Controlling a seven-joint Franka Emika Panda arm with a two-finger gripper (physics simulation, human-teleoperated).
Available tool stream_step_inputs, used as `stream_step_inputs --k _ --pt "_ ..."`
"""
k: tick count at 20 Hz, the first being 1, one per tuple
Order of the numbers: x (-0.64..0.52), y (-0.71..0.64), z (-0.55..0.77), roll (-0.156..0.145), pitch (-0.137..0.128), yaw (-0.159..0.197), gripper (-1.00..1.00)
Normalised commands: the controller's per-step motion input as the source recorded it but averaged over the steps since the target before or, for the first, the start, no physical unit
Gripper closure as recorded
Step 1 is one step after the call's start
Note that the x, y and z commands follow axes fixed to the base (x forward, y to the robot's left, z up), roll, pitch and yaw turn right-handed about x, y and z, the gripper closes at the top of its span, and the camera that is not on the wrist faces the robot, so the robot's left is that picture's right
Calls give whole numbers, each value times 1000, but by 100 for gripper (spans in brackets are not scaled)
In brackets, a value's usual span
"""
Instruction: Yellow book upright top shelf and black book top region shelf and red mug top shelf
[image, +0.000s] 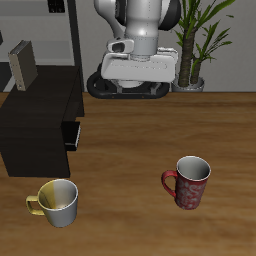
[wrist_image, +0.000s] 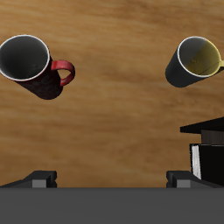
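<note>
Gripper (image: 138, 88) hangs high at the table's back, above the wood, fingers spread, holding nothing. Yellow book (image: 22, 65) stands upright on the shelf (image: 40, 120) top. Black book appears to sit on the shelf too, seen only as an edge with white marks (wrist_image: 198, 162); exact resting place unclear. Red mug (image: 189, 182) upright on the table near the front, handle toward the cream mug (image: 56, 202), well apart from it.

Risks, judged: mug remains. A rim pinch may slip or tip it. Carrying it low could strike the shelf edge or knock the yellow book over.
</note>
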Motion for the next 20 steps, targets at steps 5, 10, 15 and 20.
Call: stream_step_inputs --k 5,10,15,20 --pt "14 28 -11 118 -32 32 -100" --pt "53 56 69 2 -7 -76 -100" --pt "282 269 -86 15 18 -78 -100" --pt "275 407 -83 39 86 -11 -100"
